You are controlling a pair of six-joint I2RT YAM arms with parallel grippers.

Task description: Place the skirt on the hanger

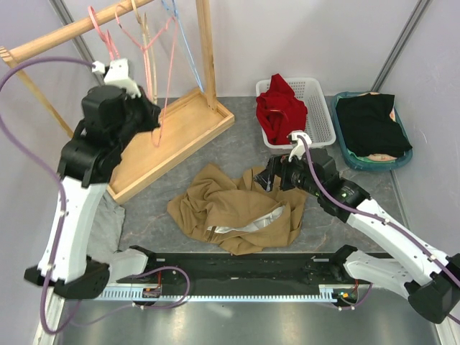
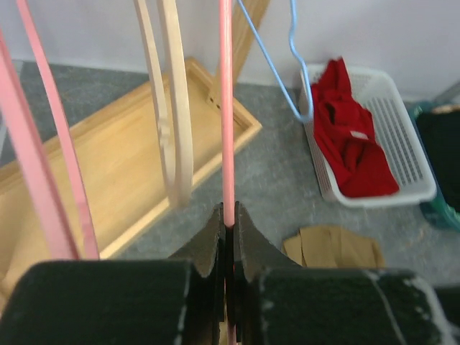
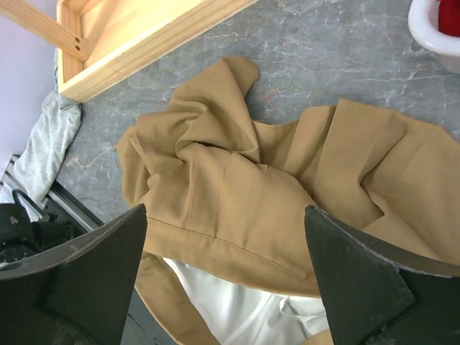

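Right gripper (image 3: 223, 223) hangs wide open just over the tan skirt (image 1: 230, 208), crumpled on the bench (image 1: 244, 147). Left gripper (image 2: 228, 215) is clenched on the pink hanger (image 2: 227, 108). I would pinch the skirt's edge by the white lining (image 3: 237, 309), not a loose fold.

Note for your record: the left wrist view cuts the pink hanger (image 2: 227, 108) at its top edge. The right wrist view crops the skirt (image 3: 237, 194) at bottom and right. Your left arm (image 1: 72, 208) partly hides the grey cloth (image 1: 108, 230).

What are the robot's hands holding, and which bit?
Left gripper pinches the pink hanger on its thin bar. Right gripper is open, holding nothing.
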